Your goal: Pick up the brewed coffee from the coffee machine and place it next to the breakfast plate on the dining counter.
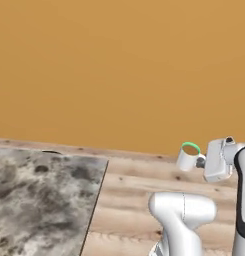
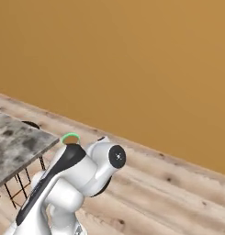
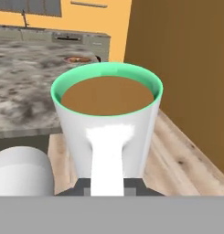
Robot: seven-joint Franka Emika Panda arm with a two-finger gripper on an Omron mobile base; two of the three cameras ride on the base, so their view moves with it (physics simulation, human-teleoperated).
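Note:
My gripper (image 1: 200, 161) is shut on the handle of the brewed coffee (image 1: 188, 156), a small white mug with a green rim. It holds the mug upright in the air over the wooden floor, to the right of the dining counter (image 1: 39, 200). In the hand view the mug (image 3: 109, 123) is close up, brown liquid near its rim and its handle between my dark fingertips (image 3: 71, 187). Far across the marble top (image 3: 26, 87) lies the breakfast plate (image 3: 79, 59), small with a reddish rim. The green rim (image 2: 70, 137) peeks above my arm. The coffee machine is out of view.
An orange-brown wall (image 1: 119, 65) stands close ahead, along the wooden floor (image 1: 139, 190). Black wire stools (image 2: 22, 183) sit under the counter edge. A wall counter with pale cabinets (image 3: 58, 39) runs beyond the island in the hand view.

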